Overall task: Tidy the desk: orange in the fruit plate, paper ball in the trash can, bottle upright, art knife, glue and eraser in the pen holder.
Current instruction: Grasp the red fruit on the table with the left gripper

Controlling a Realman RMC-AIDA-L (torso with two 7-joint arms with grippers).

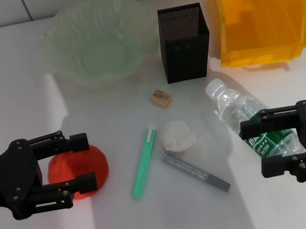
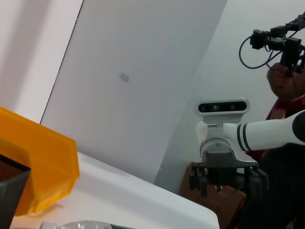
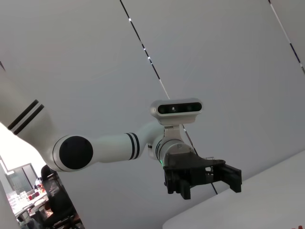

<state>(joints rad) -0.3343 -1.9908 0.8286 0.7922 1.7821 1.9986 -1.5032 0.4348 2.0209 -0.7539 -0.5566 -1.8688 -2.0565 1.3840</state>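
On the white desk (image 1: 6, 87) the red-orange orange (image 1: 82, 165) lies at the front left, and my left gripper (image 1: 90, 160) stands open well above it. The clear bottle (image 1: 241, 112) lies on its side at the right; my right gripper (image 1: 253, 149) is open over its green label. Between them lie the white paper ball (image 1: 178, 135), the green art knife (image 1: 144, 162) and the grey glue stick (image 1: 195, 171). The tan eraser (image 1: 161, 97) sits before the black mesh pen holder (image 1: 183, 41). Behind stand the pale-green fruit plate (image 1: 96, 41) and the yellow trash can (image 1: 256, 10).
The trash can (image 2: 43, 162) and pen holder (image 2: 9, 191) also show in the left wrist view, with the right gripper (image 2: 224, 176) beyond the desk corner. The right wrist view shows the left gripper (image 3: 202, 174) against a grey wall. A person stands behind the robot.
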